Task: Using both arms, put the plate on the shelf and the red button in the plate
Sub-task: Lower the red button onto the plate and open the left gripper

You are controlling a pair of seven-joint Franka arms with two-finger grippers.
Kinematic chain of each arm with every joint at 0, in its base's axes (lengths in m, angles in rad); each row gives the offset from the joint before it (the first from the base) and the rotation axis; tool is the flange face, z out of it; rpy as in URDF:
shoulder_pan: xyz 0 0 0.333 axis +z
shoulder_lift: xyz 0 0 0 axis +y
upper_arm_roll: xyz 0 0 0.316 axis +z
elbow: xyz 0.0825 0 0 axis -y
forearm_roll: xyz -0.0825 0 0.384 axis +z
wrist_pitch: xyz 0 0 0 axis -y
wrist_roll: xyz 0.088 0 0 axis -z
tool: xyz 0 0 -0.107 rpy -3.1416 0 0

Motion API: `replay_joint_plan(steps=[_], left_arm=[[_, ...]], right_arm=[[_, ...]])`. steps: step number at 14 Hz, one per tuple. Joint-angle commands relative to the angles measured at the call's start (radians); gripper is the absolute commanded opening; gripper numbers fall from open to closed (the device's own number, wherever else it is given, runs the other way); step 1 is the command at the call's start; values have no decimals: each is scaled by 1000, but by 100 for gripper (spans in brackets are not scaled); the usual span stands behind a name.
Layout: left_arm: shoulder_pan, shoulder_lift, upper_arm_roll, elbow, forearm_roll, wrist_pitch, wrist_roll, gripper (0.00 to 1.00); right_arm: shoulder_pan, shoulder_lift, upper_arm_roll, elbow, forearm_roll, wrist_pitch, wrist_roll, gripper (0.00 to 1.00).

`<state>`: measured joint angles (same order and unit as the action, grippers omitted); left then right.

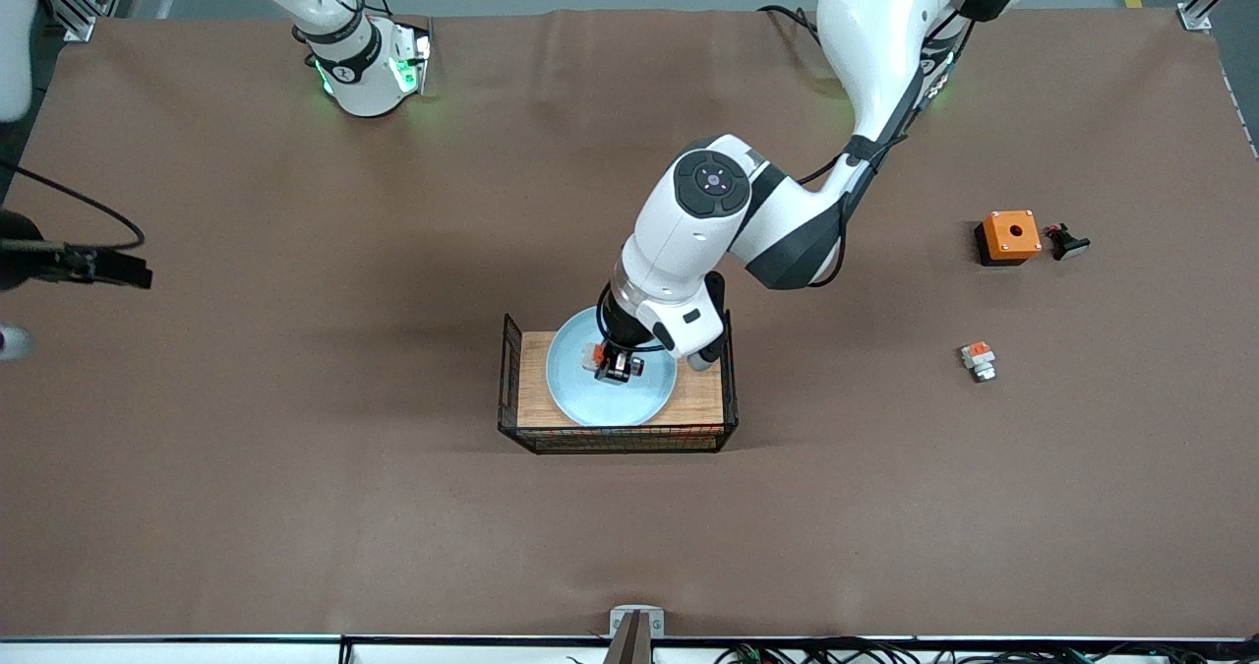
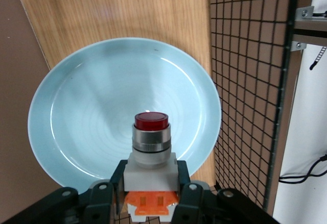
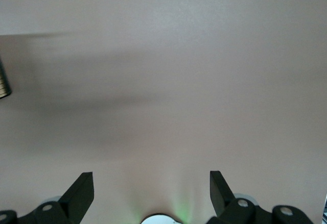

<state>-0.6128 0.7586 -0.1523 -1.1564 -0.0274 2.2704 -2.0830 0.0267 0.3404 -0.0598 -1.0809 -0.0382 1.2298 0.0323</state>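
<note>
The pale blue plate (image 1: 580,400) lies on the wooden floor of a black wire basket (image 1: 509,369) in the middle of the table. My left gripper (image 1: 616,365) reaches down over the plate, shut on the red button (image 1: 595,354). In the left wrist view the plate (image 2: 87,112) fills the middle. There the left gripper (image 2: 152,173) clamps the white body of the red button (image 2: 151,137), whose dark red tip points sideways above the plate. Whether the button touches the plate I cannot tell. My right gripper (image 3: 152,179) stands open over bare brown table with nothing between its fingers.
Toward the left arm's end of the table stand an orange cube box (image 1: 1008,236), a small black part (image 1: 1065,242) beside it, and a white-orange part (image 1: 979,360) nearer the front camera. The basket's wire wall (image 2: 250,81) rises close beside the plate.
</note>
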Motion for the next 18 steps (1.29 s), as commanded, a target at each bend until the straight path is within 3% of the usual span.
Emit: replay_joint_plan(steps=[1,7,12,16,18], left_arm=[[-18,37,16,35,14,-20,-17,34],[-16,53,16,35,17,-84,-17,34],[-16,61,17,34,18,-84,-17,37],[-9,41,17,34,20,-84,-14,88],[1,9,14,34,18,-89,-14,99]], right_arm=[[-7,-93,12,-74,24,1,9,100],[2,-208,14,-186,37,1,9,100],[9,-389,12,-454,41,146,12,100],[2,-416,9,-488,43,178,40,100],[-1,-417,8,-488,52,194,40,100]])
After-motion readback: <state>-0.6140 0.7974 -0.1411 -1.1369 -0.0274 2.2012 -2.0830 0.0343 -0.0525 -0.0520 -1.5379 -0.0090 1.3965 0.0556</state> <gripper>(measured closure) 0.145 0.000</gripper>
